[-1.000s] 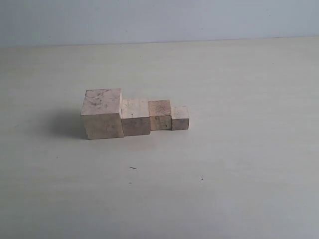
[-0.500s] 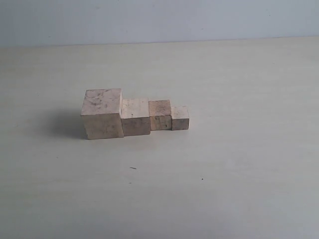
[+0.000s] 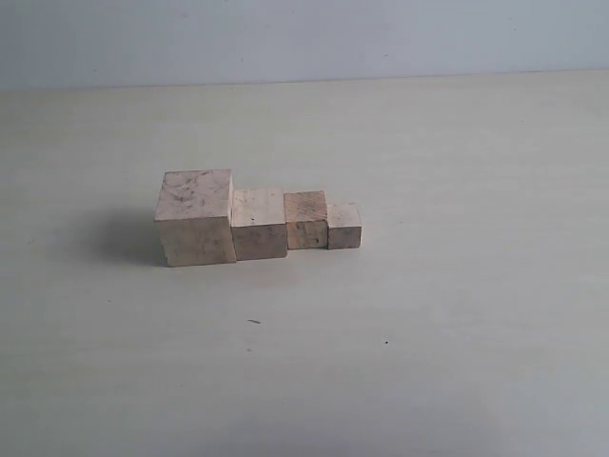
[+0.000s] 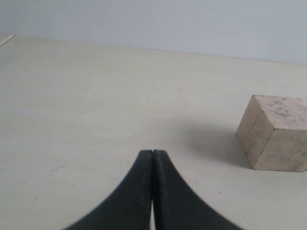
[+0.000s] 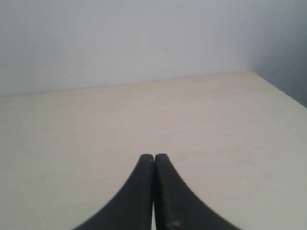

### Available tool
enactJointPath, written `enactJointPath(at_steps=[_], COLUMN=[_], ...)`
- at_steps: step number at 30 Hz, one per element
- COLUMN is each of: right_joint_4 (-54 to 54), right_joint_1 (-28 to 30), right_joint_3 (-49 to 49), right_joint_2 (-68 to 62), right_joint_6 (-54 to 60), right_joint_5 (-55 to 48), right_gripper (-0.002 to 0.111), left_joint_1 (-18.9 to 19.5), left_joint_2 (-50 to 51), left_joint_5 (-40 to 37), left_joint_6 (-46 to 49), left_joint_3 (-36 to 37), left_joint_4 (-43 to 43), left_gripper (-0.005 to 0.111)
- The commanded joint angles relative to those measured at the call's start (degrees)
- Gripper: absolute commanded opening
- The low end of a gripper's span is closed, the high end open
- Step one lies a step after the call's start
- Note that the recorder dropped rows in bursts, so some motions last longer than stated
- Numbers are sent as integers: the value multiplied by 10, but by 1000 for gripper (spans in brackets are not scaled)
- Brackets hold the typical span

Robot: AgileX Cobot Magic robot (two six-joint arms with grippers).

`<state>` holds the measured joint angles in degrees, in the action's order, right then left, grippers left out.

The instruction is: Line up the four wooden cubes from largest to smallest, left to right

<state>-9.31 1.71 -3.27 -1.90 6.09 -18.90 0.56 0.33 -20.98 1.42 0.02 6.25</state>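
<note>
Four pale wooden cubes stand touching in a row in the exterior view: the largest cube [image 3: 196, 217] at the left, then the second cube [image 3: 259, 223], the third cube [image 3: 305, 220] and the smallest cube [image 3: 344, 226] at the right. Neither gripper shows in that view. In the left wrist view my left gripper [image 4: 153, 152] is shut with nothing in it, well apart from the largest cube [image 4: 274, 132]. My right gripper [image 5: 154, 156] is shut and empty too, over bare table with no cube in sight.
The pale table [image 3: 428, 314] runs back to a light wall [image 3: 304, 38]. In the right wrist view the table's edge [image 5: 280, 93] shows at one side.
</note>
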Motion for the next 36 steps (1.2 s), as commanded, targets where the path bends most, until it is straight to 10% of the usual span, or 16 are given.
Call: enactJointPath(at_steps=[1, 36], right_joint_4=[6, 20], right_joint_1=[-13, -21], right_joint_3=[33, 33], right_joint_2=[15, 19], right_joint_6=[-13, -12], right_joint_5=[17, -7], right_gripper=[0, 0], left_joint_1=[-3, -3], left_joint_2=[-3, -3], left_joint_5=[5, 5], left_joint_6=[-2, -2], left_joint_3=[0, 0], left_joint_4=[0, 0], left_gripper=[0, 0])
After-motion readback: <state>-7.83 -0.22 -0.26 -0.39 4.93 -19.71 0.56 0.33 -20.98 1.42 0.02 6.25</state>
